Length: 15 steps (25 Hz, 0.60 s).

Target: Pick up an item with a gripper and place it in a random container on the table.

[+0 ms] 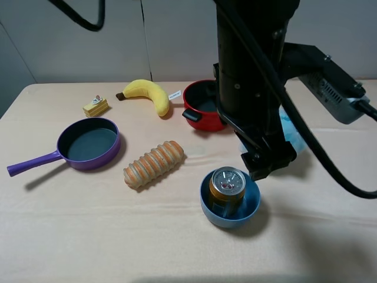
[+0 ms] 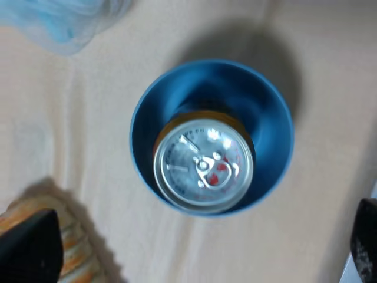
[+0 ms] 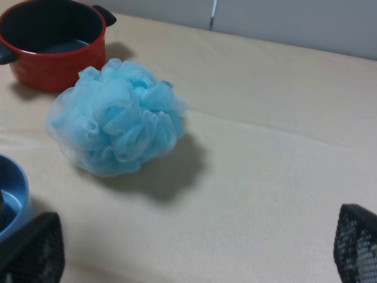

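Note:
The amber-gold can (image 1: 227, 186) with a silver pull-tab top stands upright inside the blue bowl (image 1: 250, 206) on the beige table (image 1: 88, 236). The left wrist view looks straight down on the can (image 2: 203, 168) in the bowl (image 2: 268, 124). My left gripper (image 1: 268, 159), on the bulky black arm, hangs above the bowl's far right side. It (image 2: 197, 247) is open and empty, with its fingers (image 2: 29, 247) wide apart and clear of the can. My right gripper (image 3: 197, 250) is open and empty, low over the table to the right of the bowl's rim (image 3: 15, 188). It is out of the exterior view.
A blue mesh sponge (image 3: 118, 124) lies behind and to the right of the bowl, right of the red two-handled pot (image 1: 200, 109). The ridged bread-roll toy (image 1: 154, 163) lies left of the bowl. A purple pan (image 1: 91, 143), a banana (image 1: 148, 94) and a small cake toy (image 1: 95, 107) sit further left and back.

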Each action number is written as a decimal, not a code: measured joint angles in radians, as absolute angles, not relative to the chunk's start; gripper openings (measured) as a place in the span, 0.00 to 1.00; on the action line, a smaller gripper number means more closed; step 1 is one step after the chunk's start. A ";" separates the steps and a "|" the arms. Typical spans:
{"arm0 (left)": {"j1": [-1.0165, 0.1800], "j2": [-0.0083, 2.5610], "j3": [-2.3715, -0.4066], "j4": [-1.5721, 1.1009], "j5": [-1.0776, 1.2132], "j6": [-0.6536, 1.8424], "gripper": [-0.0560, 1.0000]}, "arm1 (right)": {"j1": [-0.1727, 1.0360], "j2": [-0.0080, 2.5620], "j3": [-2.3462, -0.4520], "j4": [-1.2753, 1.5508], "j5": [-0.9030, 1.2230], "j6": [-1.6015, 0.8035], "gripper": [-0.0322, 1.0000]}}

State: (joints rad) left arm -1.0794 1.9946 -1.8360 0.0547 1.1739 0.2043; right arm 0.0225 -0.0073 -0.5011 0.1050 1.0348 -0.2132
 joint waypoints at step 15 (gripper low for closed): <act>-1.079 1.593 -1.372 0.117 1.173 0.081 0.99 | 0.022 -0.007 -0.501 0.105 1.035 -0.213 0.70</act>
State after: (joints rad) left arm -1.0794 1.5929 -1.3717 0.1172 1.1730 0.0807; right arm 0.0225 -0.0073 -0.5011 0.1050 1.0348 -0.2132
